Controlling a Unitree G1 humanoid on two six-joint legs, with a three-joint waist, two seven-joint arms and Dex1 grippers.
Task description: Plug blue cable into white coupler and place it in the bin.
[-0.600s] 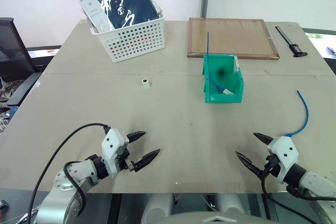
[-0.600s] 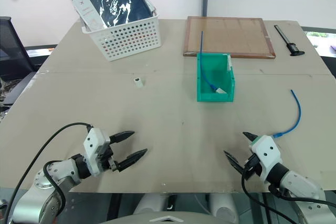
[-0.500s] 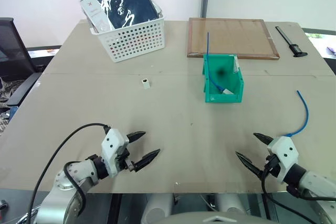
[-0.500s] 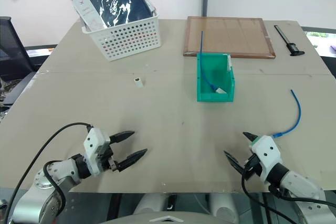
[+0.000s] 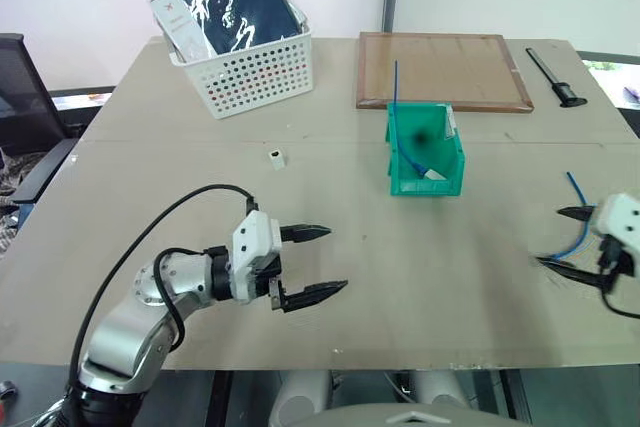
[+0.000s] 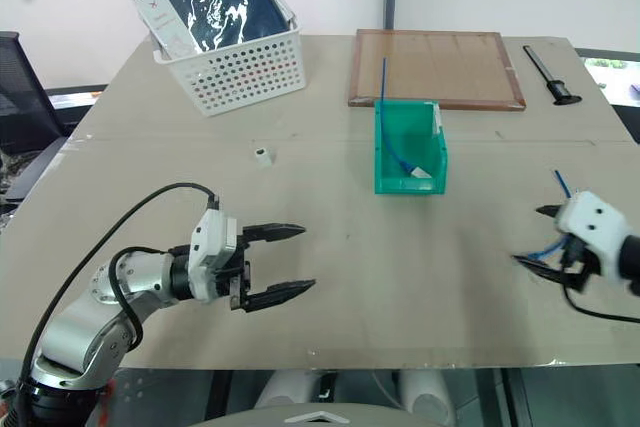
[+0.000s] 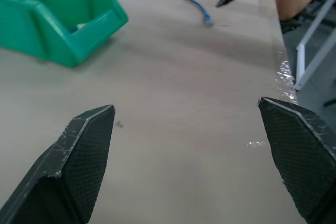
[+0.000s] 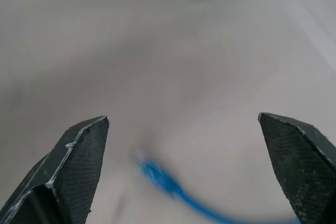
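Beige table (image 5: 350, 247), thin curved blue cable (image 5: 578, 219)

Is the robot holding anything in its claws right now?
No, nothing is held. The left end effector is open over bare table, and the right end effector is open around the thin curved blue cable, not gripping it.

Bright, even light is falling across the table (image 5: 330, 247), head views staying sharp with only soft, faint shadows sitting close under the green bin (image 5: 425, 162) and basket (image 5: 250, 72). Glare is showing along the table's near edge. Right wrist view is smearing heavily, the blue cable (image 8: 168, 184) blurring out. Left wrist view is softening toward the far background.
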